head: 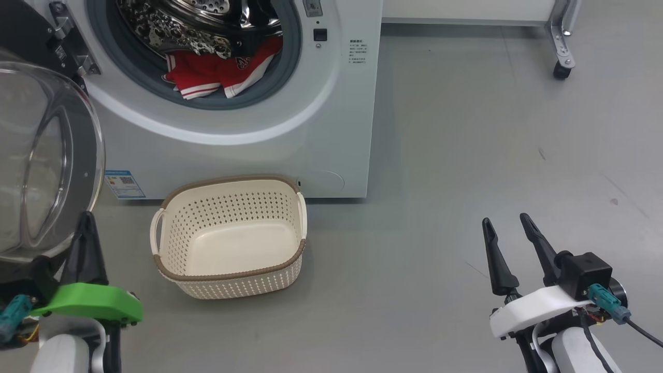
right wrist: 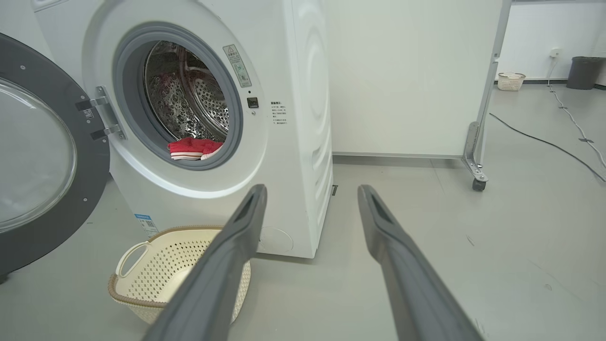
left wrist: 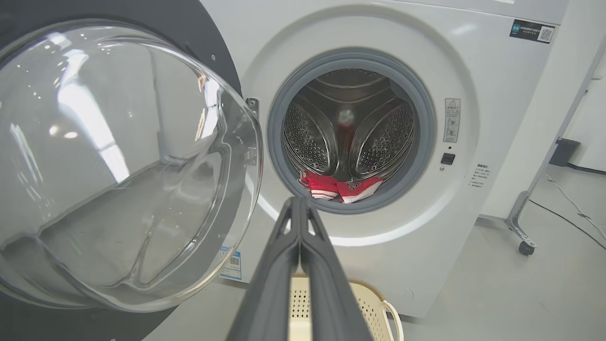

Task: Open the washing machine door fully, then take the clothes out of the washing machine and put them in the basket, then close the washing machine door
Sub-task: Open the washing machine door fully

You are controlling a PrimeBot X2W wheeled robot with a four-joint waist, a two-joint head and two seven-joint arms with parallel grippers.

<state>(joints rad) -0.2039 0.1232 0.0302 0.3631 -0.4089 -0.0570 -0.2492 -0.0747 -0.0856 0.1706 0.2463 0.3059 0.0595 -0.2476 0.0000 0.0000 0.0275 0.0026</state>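
Note:
The white washing machine (head: 311, 129) stands ahead with its door (head: 41, 155) swung open to the left, glass bowl facing out. Red clothes (head: 217, 72) with white stripes lie at the front of the steel drum, also seen as clothes (left wrist: 341, 187) and clothes (right wrist: 194, 148). The cream basket (head: 230, 269) sits on the floor below the opening, with nothing in it. My left gripper (head: 88, 217) is shut on nothing, just below the door's rim. My right gripper (head: 505, 220) hangs open over bare floor to the right, apart from everything.
A white panel on a wheeled metal leg (head: 562, 67) stands behind and right of the machine. Cables (right wrist: 544, 139), a dark bin (right wrist: 583, 72) and another small basket (right wrist: 510, 80) are farther back right. Grey floor lies open to the right.

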